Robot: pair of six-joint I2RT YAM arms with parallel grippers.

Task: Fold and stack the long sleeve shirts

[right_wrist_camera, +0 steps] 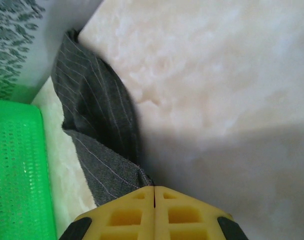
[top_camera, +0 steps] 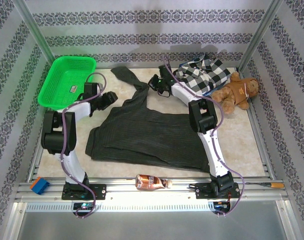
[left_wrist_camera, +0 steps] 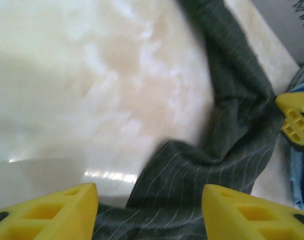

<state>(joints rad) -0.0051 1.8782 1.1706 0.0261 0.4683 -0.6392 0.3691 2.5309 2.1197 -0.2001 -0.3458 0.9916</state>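
Note:
The dark charcoal pinstriped shirt [top_camera: 146, 132] lies spread across the middle of the table, one sleeve [top_camera: 127, 79] running toward the back wall. My left gripper [top_camera: 111, 98] hovers at the shirt's upper left edge. It is open [left_wrist_camera: 149, 210], and its yellow fingers [left_wrist_camera: 56, 212] are apart over the striped cloth [left_wrist_camera: 192, 170]. My right gripper [top_camera: 155, 83] is shut [right_wrist_camera: 154, 189], pinching the sleeve's fabric [right_wrist_camera: 99, 125] at its tips. The black-and-white checked shirt [top_camera: 204, 74] sits at the back right, with a blue garment [left_wrist_camera: 298, 172] beside it.
A green basket [top_camera: 66, 82] stands at the back left, close to the left arm. A brown teddy bear [top_camera: 237, 92] lies at the right edge. A bottle [top_camera: 150, 182], a blue block [top_camera: 39, 185] and a screwdriver [top_camera: 272, 185] rest on the front rail.

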